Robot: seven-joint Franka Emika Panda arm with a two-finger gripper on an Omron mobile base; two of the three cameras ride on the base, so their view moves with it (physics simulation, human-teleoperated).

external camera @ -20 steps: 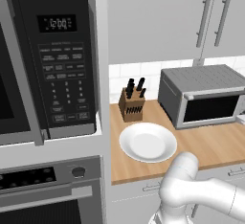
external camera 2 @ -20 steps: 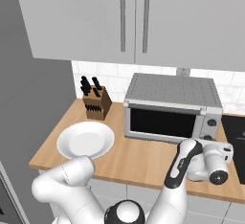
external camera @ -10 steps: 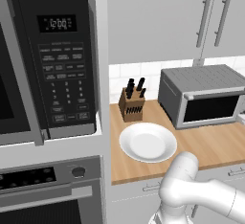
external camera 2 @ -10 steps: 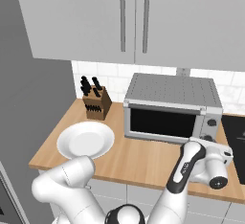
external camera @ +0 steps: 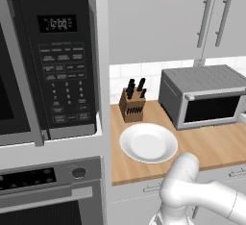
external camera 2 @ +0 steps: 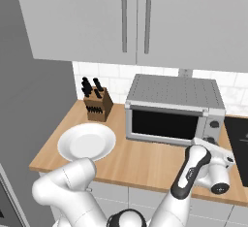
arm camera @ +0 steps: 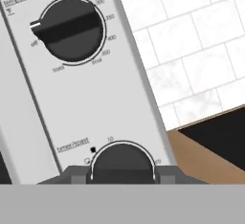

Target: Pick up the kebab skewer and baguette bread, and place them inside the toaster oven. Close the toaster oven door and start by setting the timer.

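Note:
The toaster oven stands on the counter, and its door is closed. My gripper is at the control panel on the oven's right end. In the hand view its fingertips sit on both sides of the lower timer knob, shut on it. Above it is the temperature knob. The kebab skewer and the baguette bread are hidden from view.
A white plate lies on the wooden counter left of the oven. A knife block stands at the tiled back wall. A black microwave and a wall oven are on the left, and a dark cooktop on the right.
The hand has turned and tilted slightly at the oven's control panel. Jaw spacing looks unchanged, and the door stays closed.

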